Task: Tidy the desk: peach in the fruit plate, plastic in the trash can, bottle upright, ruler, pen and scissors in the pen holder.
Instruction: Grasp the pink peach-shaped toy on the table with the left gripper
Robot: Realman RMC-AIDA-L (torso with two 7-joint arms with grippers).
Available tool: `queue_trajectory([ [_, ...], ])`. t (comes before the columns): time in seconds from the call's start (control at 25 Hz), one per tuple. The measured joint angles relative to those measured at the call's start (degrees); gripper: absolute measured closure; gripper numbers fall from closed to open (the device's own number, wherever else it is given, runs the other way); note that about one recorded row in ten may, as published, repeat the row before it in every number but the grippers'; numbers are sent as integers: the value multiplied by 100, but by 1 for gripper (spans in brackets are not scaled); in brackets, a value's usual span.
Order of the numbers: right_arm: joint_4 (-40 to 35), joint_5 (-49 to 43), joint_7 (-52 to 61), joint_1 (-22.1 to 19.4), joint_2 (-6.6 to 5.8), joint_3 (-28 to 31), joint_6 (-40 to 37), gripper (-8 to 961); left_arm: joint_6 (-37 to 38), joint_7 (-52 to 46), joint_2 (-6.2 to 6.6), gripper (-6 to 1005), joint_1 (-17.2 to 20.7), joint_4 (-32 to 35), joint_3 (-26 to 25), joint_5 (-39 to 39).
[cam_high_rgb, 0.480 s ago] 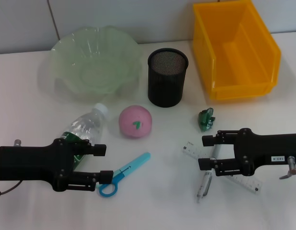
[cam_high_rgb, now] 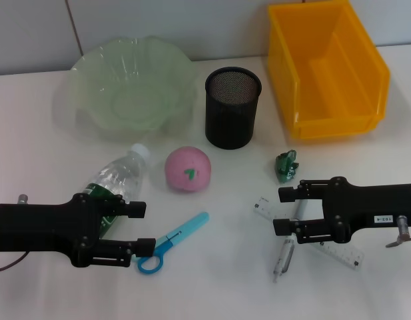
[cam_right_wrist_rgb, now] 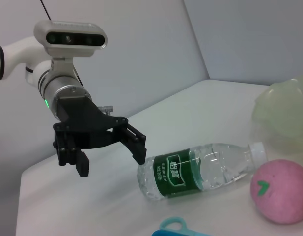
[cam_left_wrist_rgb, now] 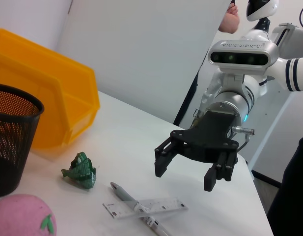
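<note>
White table (cam_high_rgb: 38,293) holds everything. Far right is the yellow bin (cam_high_rgb: 328,70), open top. Far left is the pale green fruit plate (cam_high_rgb: 132,87), wavy rim. Between them, a bit nearer, stands the black mesh pen holder (cam_high_rgb: 232,108), upright. My left gripper (cam_high_rgb: 140,228) sits low at near left, fingers spread wide and holding nothing, its upper finger at the side of the water bottle (cam_high_rgb: 115,183) and its lower finger above the blue ring of the scissors. My right gripper (cam_high_rgb: 282,211) is at near right, also released, fingers spread over the pen and ruler, gripping neither; whether it touches them I can't tell. The bottle lies on its side left of centre, white cap pointing far toward the plate, green label near my left gripper. Pink peach (cam_high_rgb: 188,169) sits on the table centre, just right of the bottle cap, near side of the pen holder. Clear ruler (cam_high_rgb: 310,241) lies flat at near right, partly under my right gripper, crossed by the grey pen (cam_high_rgb: 285,257). Blue scissors (cam_high_rgb: 173,241) lie near centre, handle ring nearest. Small crumpled green plastic (cam_high_rgb: 286,167) sits right of the peach, nearer than the bin.
</note>
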Motion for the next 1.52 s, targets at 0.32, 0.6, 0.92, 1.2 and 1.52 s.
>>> queue_trajectory([
  [0.32,-1,-6,0,10,8,0,17,210,-5,7,3,211,-4,24,14,0],
  [0.6,0,3,0,9,9,0,0,210,1,12,-9,215,-156,216,-27,1],
  [0.92,30,16,0,-29,12,39,24,211,-518,-25,-213,220,-739,1387,2,491],
  [1.2,26,35,22,5,13,61,32,211,-1142,-392,-658,224,-1768,1916,36,2422],
  [1.52,1,44,36,17,9,70,29,215,-1859,-747,-712,229,-2130,1784,702,2817],
])
